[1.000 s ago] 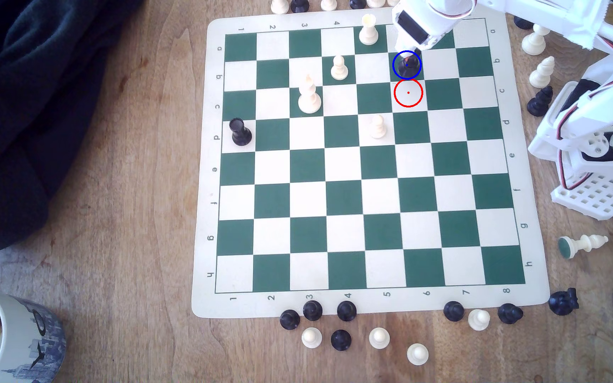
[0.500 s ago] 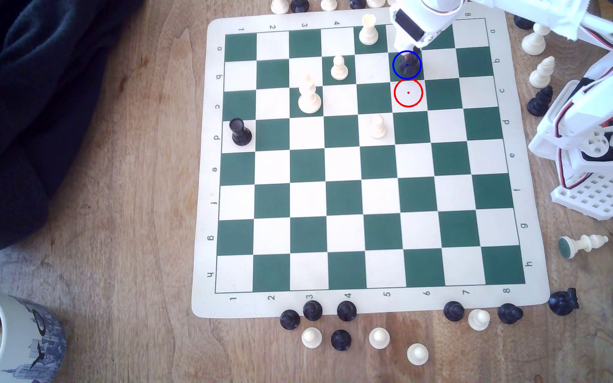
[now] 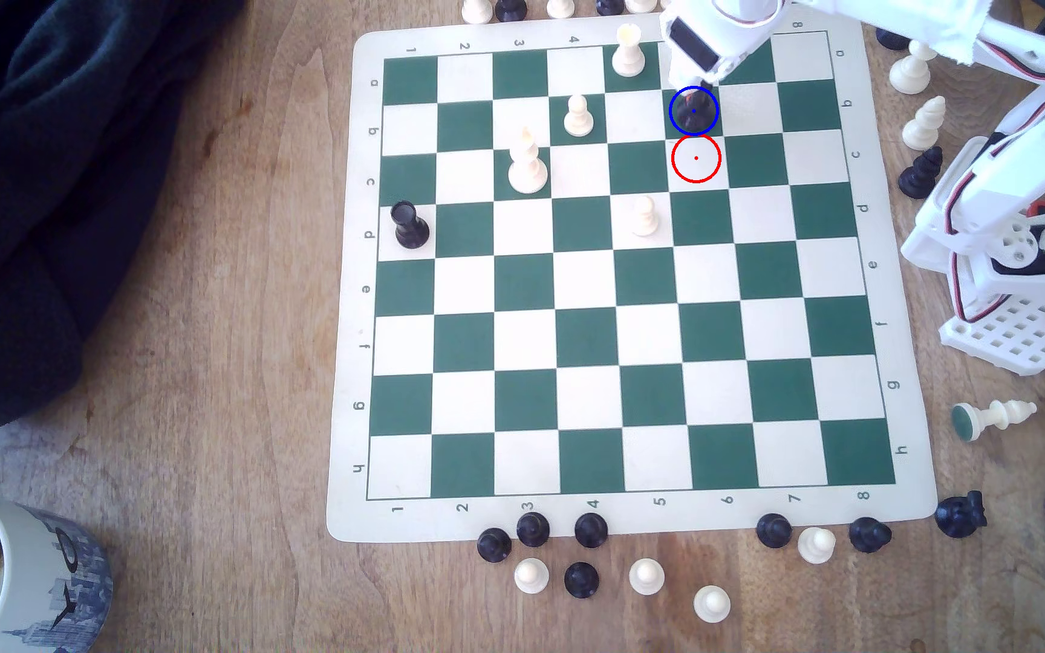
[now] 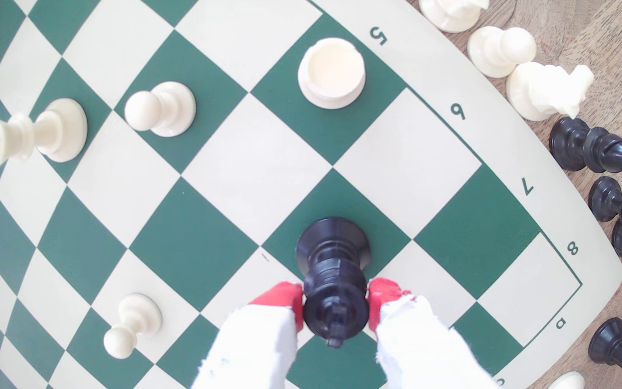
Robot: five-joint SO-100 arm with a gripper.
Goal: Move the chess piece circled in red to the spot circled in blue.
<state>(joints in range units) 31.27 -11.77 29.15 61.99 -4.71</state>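
Note:
The tall black chess piece [image 3: 694,113] stands upright on the dark green square inside the blue ring [image 3: 676,125]. The red-ringed white square [image 3: 696,158] just below it in the exterior view is bare. My gripper [image 3: 693,99] hangs over the piece from the board's far edge. In the wrist view the piece [image 4: 333,262] rests with its round base on the green square [image 4: 324,198]. My gripper [image 4: 335,305] has its red pads [image 4: 287,299] pressed against both sides of the piece's head, with no gap showing.
Near the piece stand a white rook [image 3: 628,53], a white pawn [image 3: 578,116], a white king [image 3: 527,166] and another white pawn [image 3: 644,215]. A black rook [image 3: 410,225] stands at the board's left edge. Captured pieces line the board's edges. The arm's base [image 3: 1010,282] stands at the right.
The gripper's body has hardly moved, but the arm's elbow has shifted. The black piece has stayed inside the blue ring.

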